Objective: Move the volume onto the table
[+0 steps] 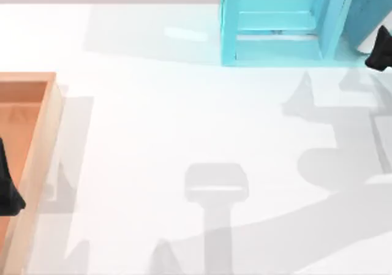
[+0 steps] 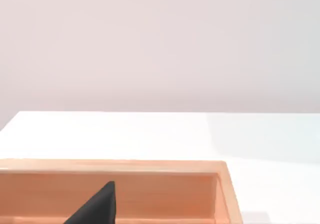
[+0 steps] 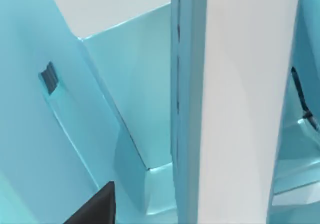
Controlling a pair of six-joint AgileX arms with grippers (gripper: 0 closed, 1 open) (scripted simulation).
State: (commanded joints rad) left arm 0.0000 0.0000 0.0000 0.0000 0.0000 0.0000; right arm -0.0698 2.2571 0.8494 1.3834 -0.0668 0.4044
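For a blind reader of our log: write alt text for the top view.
A white table seen from above, with a light cyan shelf unit at its far edge and a teal-blue book leaning at the shelf's right side. The right claw is beside that book. At the left, the left claw sits over an orange-brown wooden tray.

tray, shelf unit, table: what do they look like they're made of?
Tray: looks like wood, orange-brown with a faint grain and a matte raised rim. Shelf unit: smooth light-cyan panels with soft highlights, probably painted wood or plastic; cannot tell which. Table: plain white, glossy; it shows soft reflections and sharp shadows, perhaps laminate.
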